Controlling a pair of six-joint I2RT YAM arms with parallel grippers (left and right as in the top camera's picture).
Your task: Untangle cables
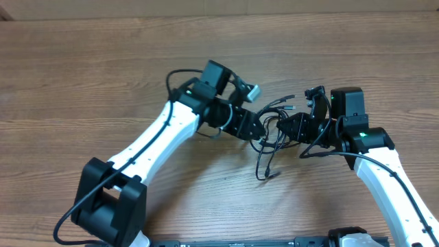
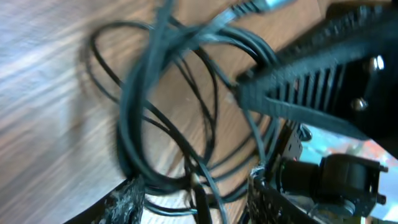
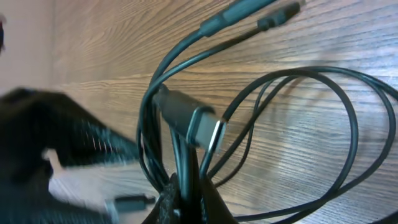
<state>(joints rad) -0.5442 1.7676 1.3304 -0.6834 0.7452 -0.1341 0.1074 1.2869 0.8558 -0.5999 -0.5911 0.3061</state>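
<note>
The cables are a tangle of thin black cords held up above the wooden table between my two grippers, with one tail trailing toward the front. My left gripper sits at the tangle's left side. In the left wrist view its fingers are half open, with several cable loops lying between and beyond them. My right gripper is at the tangle's right side. In the right wrist view its fingers are shut on a few cable strands. A black plug with a silver tip hangs just above them.
The wooden table spreads out on all sides. The two grippers nearly touch, and the right gripper's black body fills the right of the left wrist view. A thicker black wire arcs off the left arm.
</note>
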